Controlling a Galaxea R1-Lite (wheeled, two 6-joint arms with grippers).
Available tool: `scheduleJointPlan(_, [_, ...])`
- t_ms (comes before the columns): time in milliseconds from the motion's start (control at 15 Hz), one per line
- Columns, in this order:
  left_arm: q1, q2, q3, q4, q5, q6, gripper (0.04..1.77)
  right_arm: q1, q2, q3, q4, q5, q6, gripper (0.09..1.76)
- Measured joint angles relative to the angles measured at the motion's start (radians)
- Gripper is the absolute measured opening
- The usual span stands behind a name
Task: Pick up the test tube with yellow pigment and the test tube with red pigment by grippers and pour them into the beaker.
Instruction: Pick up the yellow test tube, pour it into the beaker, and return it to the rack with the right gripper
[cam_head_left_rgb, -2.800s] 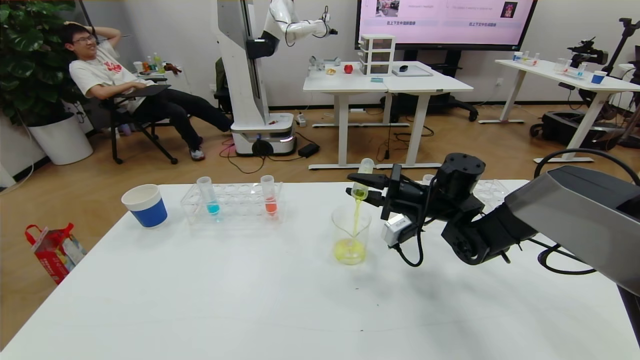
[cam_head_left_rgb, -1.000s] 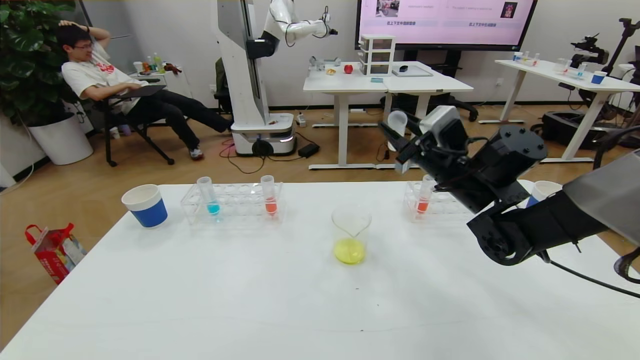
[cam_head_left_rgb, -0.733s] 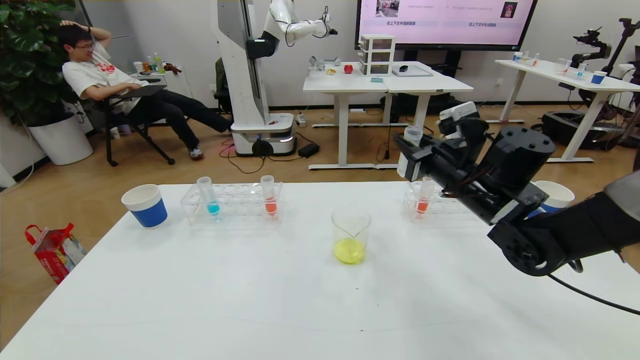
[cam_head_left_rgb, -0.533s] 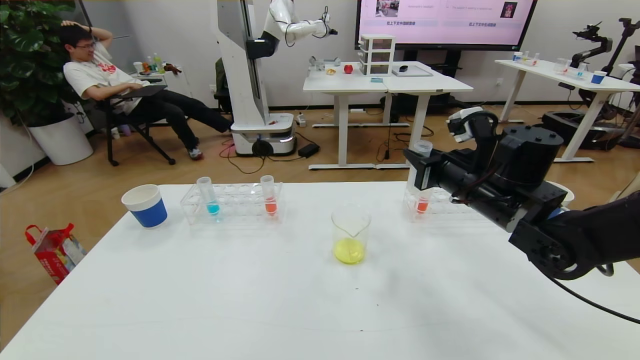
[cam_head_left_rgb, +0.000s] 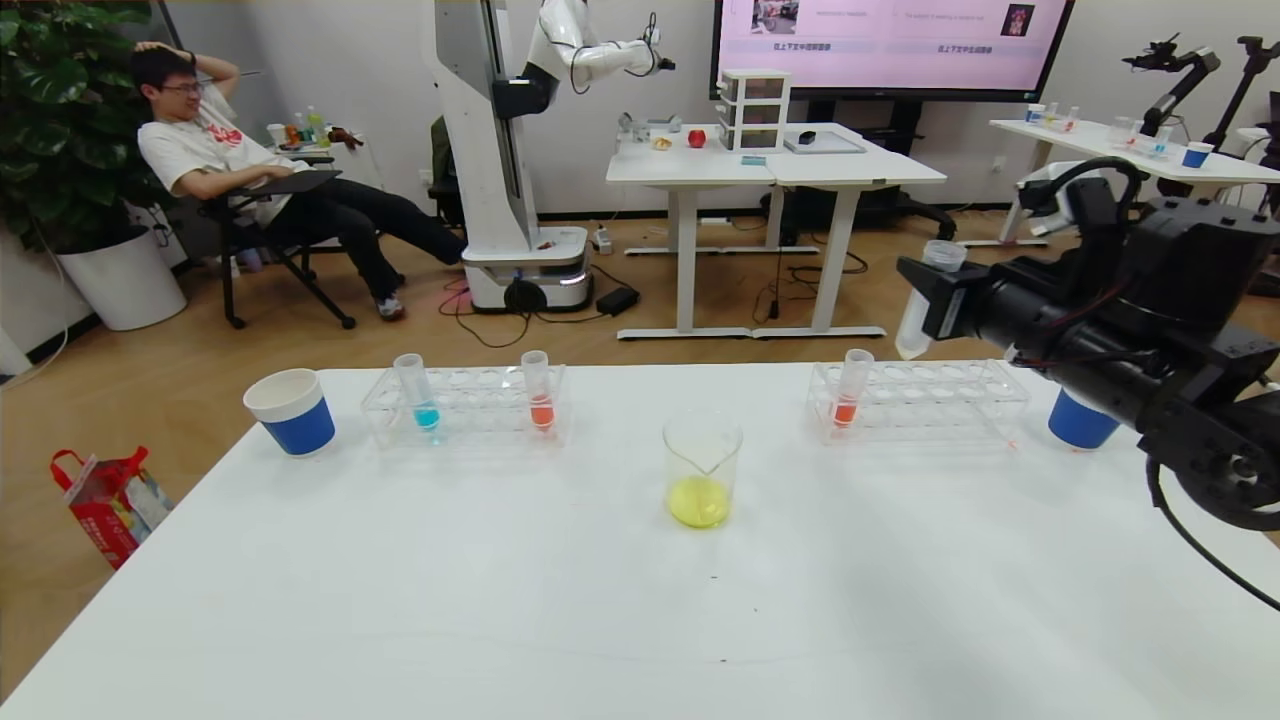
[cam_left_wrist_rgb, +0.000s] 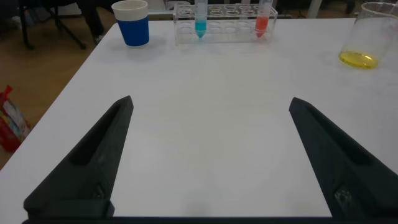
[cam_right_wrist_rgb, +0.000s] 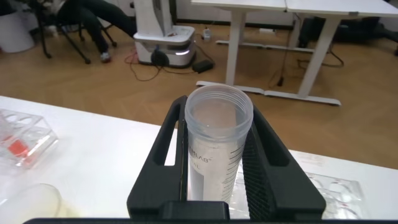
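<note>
My right gripper (cam_head_left_rgb: 935, 300) is shut on the yellow-pigment test tube (cam_head_left_rgb: 922, 305), which is clear and holds no liquid. It holds the tube upright in the air above the right rack (cam_head_left_rgb: 940, 405). The right wrist view shows the open-mouthed tube (cam_right_wrist_rgb: 217, 143) between the black fingers (cam_right_wrist_rgb: 168, 143). The beaker (cam_head_left_rgb: 702, 470) stands mid-table with yellow liquid in its bottom. One red-pigment test tube (cam_head_left_rgb: 538, 392) stands in the left rack (cam_head_left_rgb: 470, 405), its look-alike (cam_head_left_rgb: 852, 388) in the right rack. My left gripper (cam_left_wrist_rgb: 210, 101) is open and empty over bare table, far from the beaker (cam_left_wrist_rgb: 372, 34).
A blue-liquid tube (cam_head_left_rgb: 415, 392) stands in the left rack. A blue paper cup (cam_head_left_rgb: 290, 410) sits at the far left, another (cam_head_left_rgb: 1080, 422) behind my right arm. The white table (cam_head_left_rgb: 560, 610) ends just past the racks.
My right gripper has swung right and back from the beaker's side, turning the emptied tube upright, and now holds it over the right rack. The beaker and racks have not moved.
</note>
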Motion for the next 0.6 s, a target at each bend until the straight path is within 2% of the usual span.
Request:
scheduleJointPlan(333, [0.0, 0.0, 0.0, 0.0, 0.0, -0.001, 1.75, -0.34, 0.005, 0.002, 0.026, 0.154, -0.059, 0.51])
scheduleJointPlan(467, [0.0, 0.0, 0.0, 0.0, 0.0, 0.0, 1.75, -0.432, 0.052, -0.029, 0.027, 0.168, -0.086, 0.51])
scheduleJointPlan(600, [0.0, 0.0, 0.0, 0.0, 0.0, 0.0, 1.75, -0.488, 0.103, -0.069, 0.026, 0.168, -0.092, 0.51])
